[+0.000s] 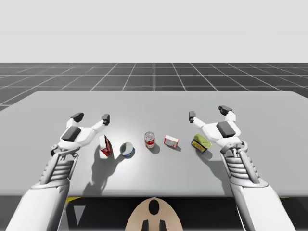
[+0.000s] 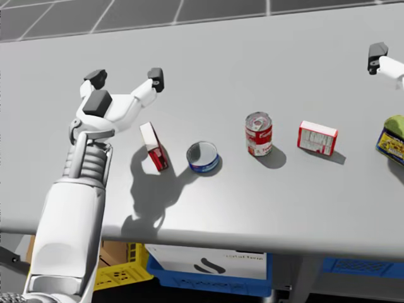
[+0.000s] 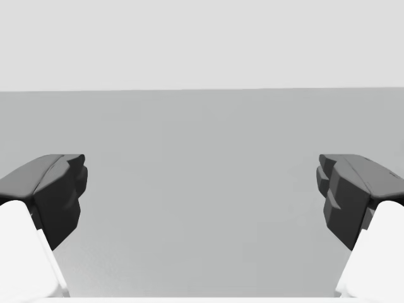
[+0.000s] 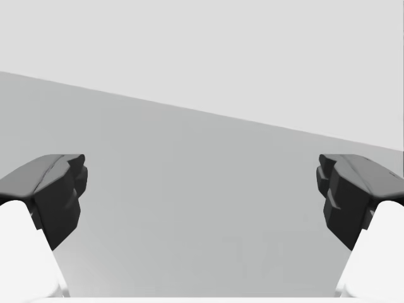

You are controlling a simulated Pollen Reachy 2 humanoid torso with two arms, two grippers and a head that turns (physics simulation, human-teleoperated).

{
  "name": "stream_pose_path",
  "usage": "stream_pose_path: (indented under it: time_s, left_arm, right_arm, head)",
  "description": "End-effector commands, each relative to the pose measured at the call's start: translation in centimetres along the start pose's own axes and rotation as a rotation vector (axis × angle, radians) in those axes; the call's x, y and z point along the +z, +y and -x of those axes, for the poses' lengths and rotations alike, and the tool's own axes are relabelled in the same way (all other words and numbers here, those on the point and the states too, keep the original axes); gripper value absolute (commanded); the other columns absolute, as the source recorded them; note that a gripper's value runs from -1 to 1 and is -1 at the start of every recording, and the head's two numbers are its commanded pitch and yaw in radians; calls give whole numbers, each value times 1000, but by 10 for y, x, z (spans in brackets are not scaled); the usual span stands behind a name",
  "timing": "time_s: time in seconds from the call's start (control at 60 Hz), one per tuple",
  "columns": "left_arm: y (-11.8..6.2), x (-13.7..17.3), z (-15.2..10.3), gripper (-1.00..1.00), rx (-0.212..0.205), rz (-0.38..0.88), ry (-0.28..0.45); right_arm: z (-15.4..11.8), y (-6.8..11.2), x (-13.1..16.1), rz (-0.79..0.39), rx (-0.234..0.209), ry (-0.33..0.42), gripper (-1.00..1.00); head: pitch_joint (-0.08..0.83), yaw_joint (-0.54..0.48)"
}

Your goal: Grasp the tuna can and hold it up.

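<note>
A red-and-white box (image 1: 105, 146) stands just left of the low blue can (image 1: 127, 149) (right side free).

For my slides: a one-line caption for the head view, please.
Left gripper open, hovering beyond the red-and-white box; low blue tuna can beside it, not yet grasped.

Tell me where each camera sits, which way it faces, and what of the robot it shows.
High view: fixed above the table, looking down across it; both arms, left gripper, right gripper and my head show.
Head view: on my head, looking down at the low blue can; my left arm shows.
Left wrist view: on my left hand, looking along its open fingers over the table.
Right wrist view: on my right hand, likewise; table edge tilted.
Shared: high and head views both show the low blue can.
</note>
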Motion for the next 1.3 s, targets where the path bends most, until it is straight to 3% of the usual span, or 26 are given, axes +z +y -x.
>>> stream_pose_path:
  time_s: [0.017,0.133,0.183,0.367,0.533,0.667,0.967,1.3]
  left_arm:
    - [-2,10,-18,-1000,21,7,-3]
    - [-8,28,-40,-1000,-2,38,41]
    - [-12,39,-46,-1000,-30,46,67]
    - [-24,89,-49,-1000,-17,93,145]
    - [-49,130,-19,-1000,-26,142,236]
    - [-64,152,7,-1000,-7,175,283]
    - [-84,153,50,-1000,63,195,381]
    - [-103,126,69,-1000,81,208,439]
  right_arm:
    - [1,1,0,3,3,1,-1000]
    - [0,0,-1,47,29,-21,-1000]
    - [-1,0,-1,54,26,-31,-1000]
    - [0,-1,-2,74,24,-31,-1000]
    - [-1,-2,-2,89,24,-41,-1000]
    - [-1,-3,-3,98,25,-41,-1000]
    - [-1,-3,-3,105,34,-46,-1000]
    - [-1,-3,-3,107,46,-53,-1000]
  head:
    - [720,231]
    - [727,238]
    - [729,242]
    - [735,241]
    - [736,245]
    - [744,242]
    - [752,242]
    - [764,236]
